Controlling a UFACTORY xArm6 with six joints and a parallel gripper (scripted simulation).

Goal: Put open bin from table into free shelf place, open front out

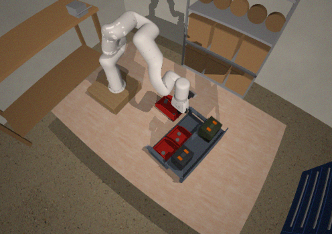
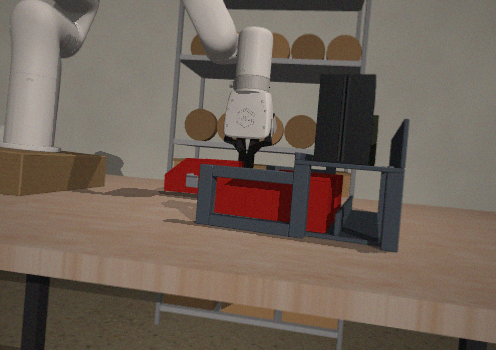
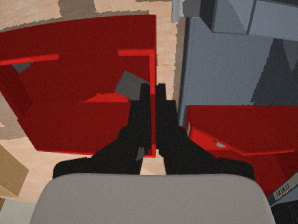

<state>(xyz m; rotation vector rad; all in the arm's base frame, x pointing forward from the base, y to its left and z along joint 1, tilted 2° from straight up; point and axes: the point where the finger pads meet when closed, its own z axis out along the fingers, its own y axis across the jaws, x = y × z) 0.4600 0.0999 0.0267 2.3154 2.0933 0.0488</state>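
Note:
The red open bin (image 1: pixel 167 107) hangs from my gripper just above the table beside the grey shelf (image 1: pixel 187 142), and a grey part lies in it (image 3: pixel 129 84). It also shows in the exterior view (image 2: pixel 187 175) and fills the left of the wrist view (image 3: pixel 80 83). My gripper (image 1: pixel 182 111) points straight down over the bin's edge nearest the shelf. Its fingers are shut on that thin red side wall; they also show in the exterior view (image 2: pixel 247 162). The bin is lifted slightly off the table. Two red bins (image 1: pixel 179 135) (image 1: pixel 164 148) stand in the shelf's row, with a free place (image 1: pixel 194 122) next to them.
A black bin (image 1: pixel 183 157) and a dark green bin (image 1: pixel 209 128) stand on the shelf's upper board. The shelf frame's posts and front lip (image 2: pixel 250 223) rise close to my gripper. A tall rack with boxes (image 1: pixel 231 45) stands behind. The arm's base sits on a block (image 1: pixel 110 97).

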